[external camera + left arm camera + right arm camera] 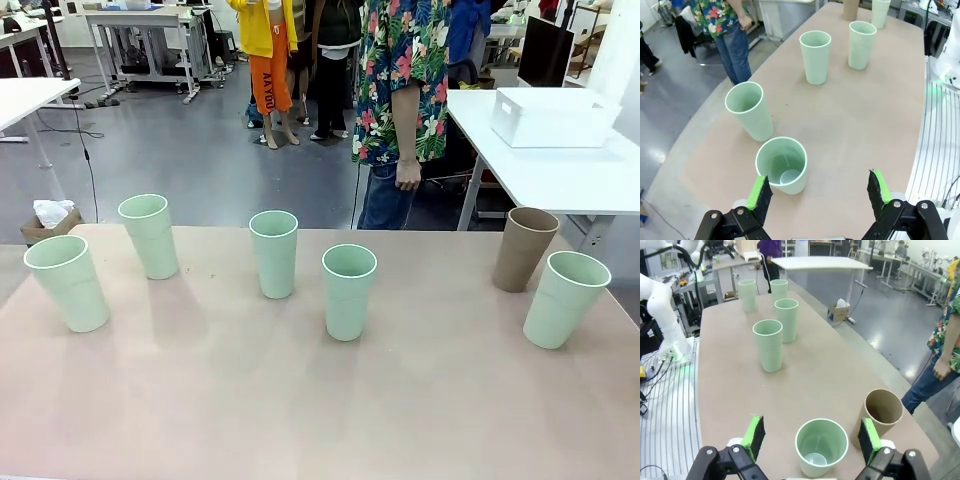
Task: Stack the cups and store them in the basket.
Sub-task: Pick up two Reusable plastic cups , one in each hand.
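Since no cup is yet nested in another, the task is judged to be at its very start. The pinkish bench [300, 410] is seen carrying all six tumblers upright, mouths up, in a loose row and well apart, presumably so that each can be taken singly from above. At the far edge a person [405, 90] in a flowered shirt is standing, arm hanging down, with nothing held. The white basket [555, 120] is set on a separate white table [560, 185] behind the right end of the bench, well apart from every cup, so it is judged that the finished stack must be carried there or the basket brought over.

From the robot's left the row is made up of the far-left mint cup [67, 283], the second mint cup [149, 236], the third mint cup [274, 253] and the middle mint cup [349, 292]; the brown cup [524, 249] and the far-right mint cup [565, 299] are placed near each other at the right end.

The left claw [819, 189] is spread wide and nothing is gripped; the far-left mint cup is seen below it, close under one green pad [759, 190], apparently untouched. The right claw [812, 432] is likewise spread wide and empty, with the far-right mint cup framed between its fingers and the brown cup just beside one of them.
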Action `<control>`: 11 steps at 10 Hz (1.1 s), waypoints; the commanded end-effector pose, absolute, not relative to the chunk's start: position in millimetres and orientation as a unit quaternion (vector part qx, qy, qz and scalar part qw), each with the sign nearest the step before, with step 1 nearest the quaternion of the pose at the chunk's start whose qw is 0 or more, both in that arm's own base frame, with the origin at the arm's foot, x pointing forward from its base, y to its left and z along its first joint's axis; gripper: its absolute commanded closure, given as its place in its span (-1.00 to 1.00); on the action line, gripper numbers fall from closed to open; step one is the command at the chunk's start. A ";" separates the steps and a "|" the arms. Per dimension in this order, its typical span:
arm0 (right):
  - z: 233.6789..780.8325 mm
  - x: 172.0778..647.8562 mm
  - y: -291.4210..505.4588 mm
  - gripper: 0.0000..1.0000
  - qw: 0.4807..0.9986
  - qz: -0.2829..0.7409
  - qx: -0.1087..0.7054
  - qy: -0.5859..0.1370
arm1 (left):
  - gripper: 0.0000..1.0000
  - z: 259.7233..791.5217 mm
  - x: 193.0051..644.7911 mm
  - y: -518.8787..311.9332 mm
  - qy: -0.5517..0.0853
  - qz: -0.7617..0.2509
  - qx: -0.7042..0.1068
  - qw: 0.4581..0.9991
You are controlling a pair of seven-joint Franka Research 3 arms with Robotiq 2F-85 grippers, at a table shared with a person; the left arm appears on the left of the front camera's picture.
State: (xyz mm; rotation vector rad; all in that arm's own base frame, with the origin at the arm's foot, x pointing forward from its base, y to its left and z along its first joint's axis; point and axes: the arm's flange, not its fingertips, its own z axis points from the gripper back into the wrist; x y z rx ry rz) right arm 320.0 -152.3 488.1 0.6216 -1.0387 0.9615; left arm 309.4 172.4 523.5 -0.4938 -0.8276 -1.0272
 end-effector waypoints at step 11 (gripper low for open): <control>486.1 320.9 -152.1 -1.00 0.719 0.427 0.287 -0.467 | -1.00 521.2 310.3 173.7 -0.377 -0.472 -0.224 0.765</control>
